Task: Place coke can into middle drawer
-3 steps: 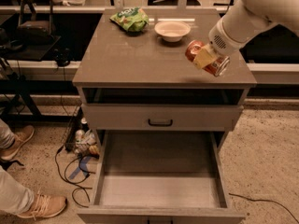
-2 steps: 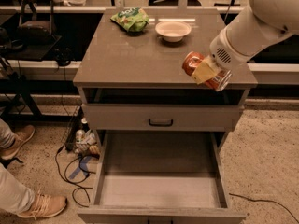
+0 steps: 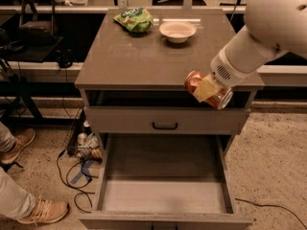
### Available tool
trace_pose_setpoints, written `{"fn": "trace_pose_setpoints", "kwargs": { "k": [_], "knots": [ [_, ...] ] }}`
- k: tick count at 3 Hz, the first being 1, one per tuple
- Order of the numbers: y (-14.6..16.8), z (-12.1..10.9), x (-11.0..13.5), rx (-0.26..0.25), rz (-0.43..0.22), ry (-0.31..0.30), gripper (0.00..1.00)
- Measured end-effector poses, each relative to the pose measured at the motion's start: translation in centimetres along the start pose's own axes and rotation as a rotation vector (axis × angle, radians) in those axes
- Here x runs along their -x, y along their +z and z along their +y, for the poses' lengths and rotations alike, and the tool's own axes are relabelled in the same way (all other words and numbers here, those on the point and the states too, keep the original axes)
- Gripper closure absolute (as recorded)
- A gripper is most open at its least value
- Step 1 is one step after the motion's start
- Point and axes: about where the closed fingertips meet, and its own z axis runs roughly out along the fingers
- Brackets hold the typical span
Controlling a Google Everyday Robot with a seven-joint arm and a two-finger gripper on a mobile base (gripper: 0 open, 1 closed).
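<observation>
My gripper is shut on the coke can, a red can with a silver end, held on its side. It hangs in the air at the front right edge of the cabinet top, above and to the right of the open drawer. The middle drawer is pulled out wide below, with a pale grey floor and low side walls, and nothing lies in it. My white arm reaches in from the upper right.
A green chip bag and a white bowl sit at the back of the cabinet top. A shut drawer front with a black handle is above the open drawer. A person's shoes and cables lie on the floor at left.
My gripper has carried the coke can forward and down, from over the right side of the cabinet top to its front edge.
</observation>
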Motion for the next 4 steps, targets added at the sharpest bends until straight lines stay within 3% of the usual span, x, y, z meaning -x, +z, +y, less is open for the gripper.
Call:
{"fn": "trace_pose_setpoints", "kwargs": {
  "k": [2, 3, 4],
  "knots": [
    [12.0, 7.3, -5.0, 0.23, 0.122, 0.056, 1.0],
    [12.0, 7.3, -5.0, 0.23, 0.122, 0.056, 1.0],
    [14.3, 7.9, -5.1, 0.245, 0.147, 0.099, 1.0]
  ]
}}
